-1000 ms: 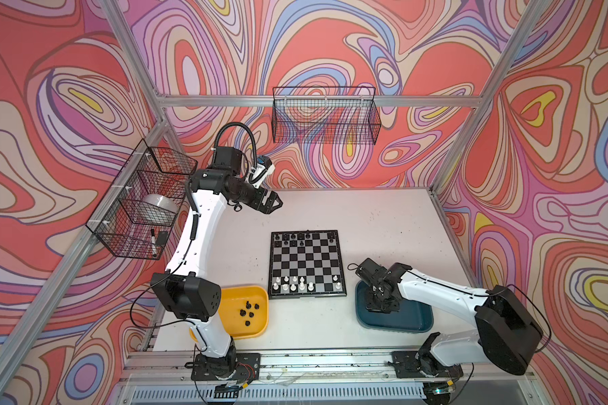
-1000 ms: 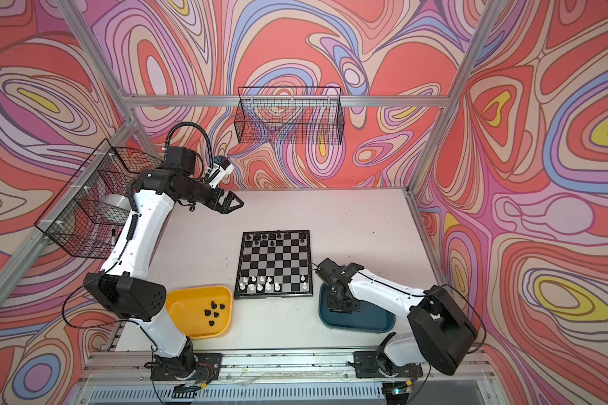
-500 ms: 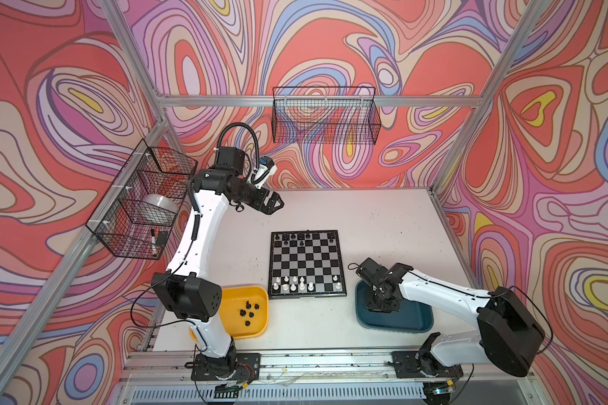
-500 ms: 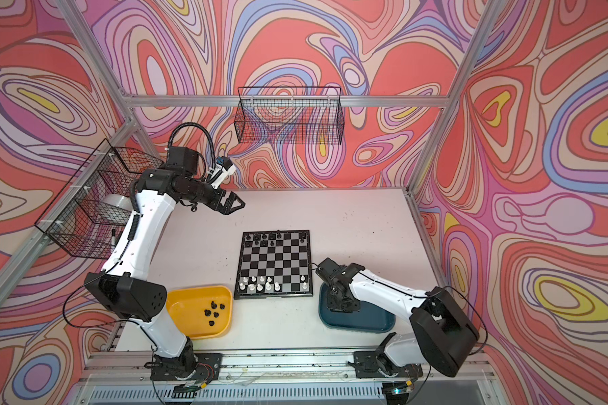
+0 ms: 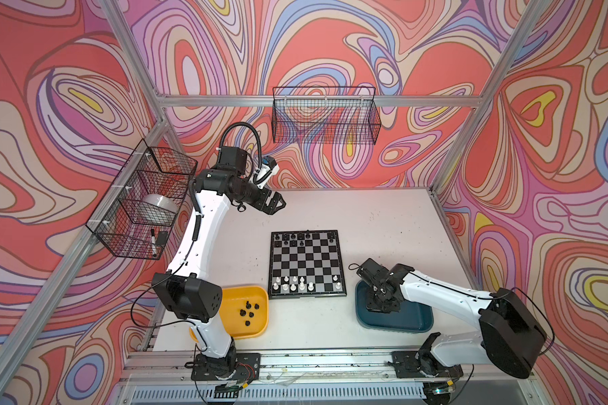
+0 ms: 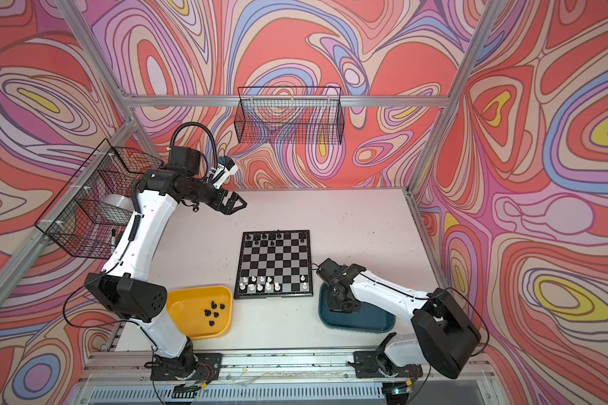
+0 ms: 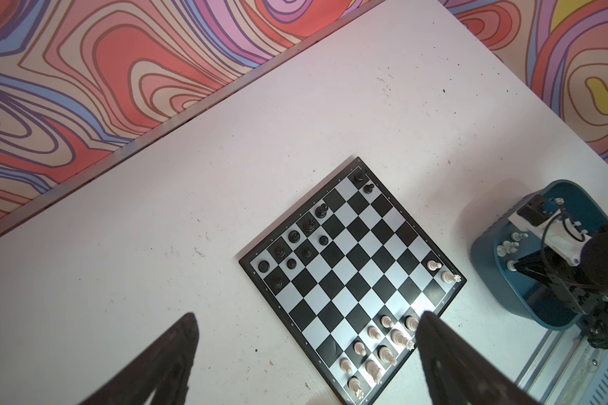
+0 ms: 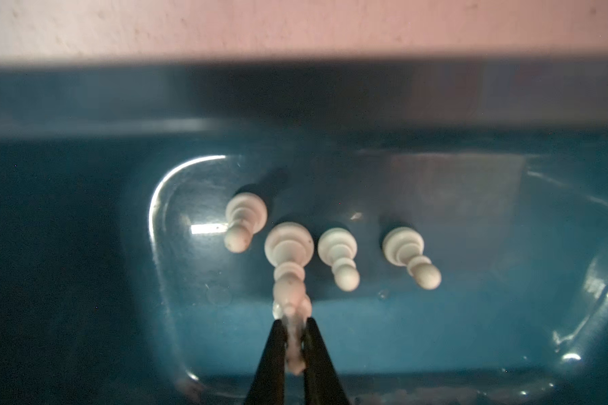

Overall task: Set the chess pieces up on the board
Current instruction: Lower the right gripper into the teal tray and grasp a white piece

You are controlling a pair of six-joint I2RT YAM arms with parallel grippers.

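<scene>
Right hand (image 8: 295, 336) pinches a white piece (image 8: 288, 259) in the teal tray (image 8: 85, 210); left hand (image 5: 278, 208) spread; next, lift toward the board (image 5: 306, 266).

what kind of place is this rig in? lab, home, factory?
Probably a robotics lab test cell: a silver aluminium-extrusion frame holding swirl-printed wall panels, a white left arm and white right arm mounted on a metal base rail, and a black wire basket on the back wall.
</scene>
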